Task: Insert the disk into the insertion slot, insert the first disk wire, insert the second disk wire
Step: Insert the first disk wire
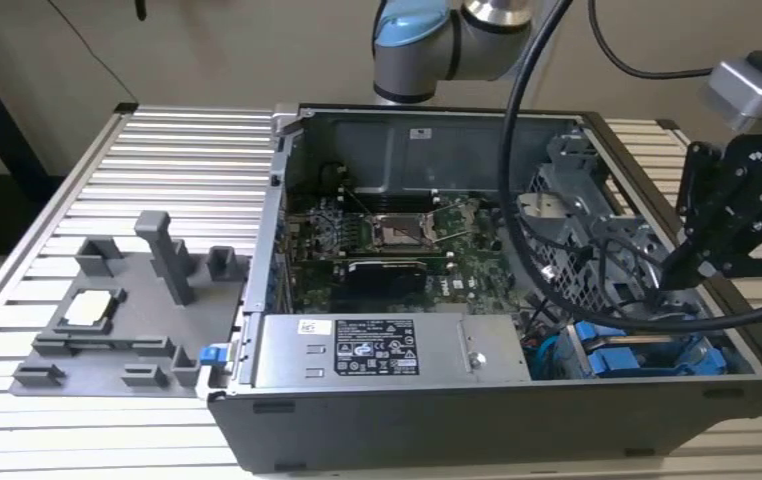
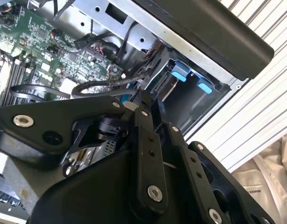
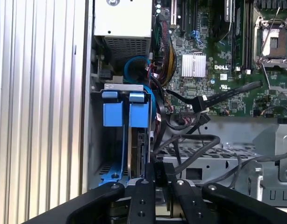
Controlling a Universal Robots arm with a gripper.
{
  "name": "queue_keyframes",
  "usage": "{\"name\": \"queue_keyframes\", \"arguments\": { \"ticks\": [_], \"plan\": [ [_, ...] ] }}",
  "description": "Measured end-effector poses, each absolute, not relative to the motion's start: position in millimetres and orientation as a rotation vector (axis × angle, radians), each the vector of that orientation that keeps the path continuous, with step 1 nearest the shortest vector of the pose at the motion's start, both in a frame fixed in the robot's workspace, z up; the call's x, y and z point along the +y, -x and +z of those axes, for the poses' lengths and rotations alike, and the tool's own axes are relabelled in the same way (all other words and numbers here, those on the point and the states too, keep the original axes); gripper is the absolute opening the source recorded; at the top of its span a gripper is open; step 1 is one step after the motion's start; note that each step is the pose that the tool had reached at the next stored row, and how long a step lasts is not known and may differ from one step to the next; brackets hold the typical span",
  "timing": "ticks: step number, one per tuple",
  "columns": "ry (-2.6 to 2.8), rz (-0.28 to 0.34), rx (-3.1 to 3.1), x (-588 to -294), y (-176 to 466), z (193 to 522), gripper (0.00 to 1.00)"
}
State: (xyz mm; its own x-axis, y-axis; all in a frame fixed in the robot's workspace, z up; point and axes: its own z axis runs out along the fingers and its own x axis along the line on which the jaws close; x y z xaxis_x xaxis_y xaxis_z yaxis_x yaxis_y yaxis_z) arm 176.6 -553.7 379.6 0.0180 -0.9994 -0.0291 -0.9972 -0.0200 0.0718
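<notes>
— Starting with the biggest thing, what have we got?

— A slatted metal table with an open computer case lying on it. Inside the case, a green circuit board covers the middle. A grey power box sits against the case wall nearest the exterior camera.

— And the insertion slot?

— The insertion slot is in the case corner beside that power box, toward the exterior view's right. The disk stands on edge inside it, with a blue carrier tab at its outer end. I'd judge the first step done.

— Where's the gripper?

— The gripper hangs over that same corner of the case, just beside the disk's edge in the first wrist view. Its fingers are drawn together, pads all but meeting. Whether a plug is pinched between them I can't tell.

— So the wires?

— A black flat cable lies across the circuit board inside the case. Its plug looks free, joined to nothing. Other dark wires bunch near the disk, but I can't make out any seated in its back. My reading: disk in, both wires left, or at best the first one in hand.
</notes>
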Motion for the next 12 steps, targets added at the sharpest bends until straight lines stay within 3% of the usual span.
{"name": "queue_keyframes", "arguments": {
  "ticks": [9, 12],
  "plan": [
    [-2.207, -0.127, -2.198, -556.3, -176.7, 376.0, 0.20],
    [-2.229, -0.178, -2.217, -557.2, -176.8, 375.8, 0.20]
  ]
}}
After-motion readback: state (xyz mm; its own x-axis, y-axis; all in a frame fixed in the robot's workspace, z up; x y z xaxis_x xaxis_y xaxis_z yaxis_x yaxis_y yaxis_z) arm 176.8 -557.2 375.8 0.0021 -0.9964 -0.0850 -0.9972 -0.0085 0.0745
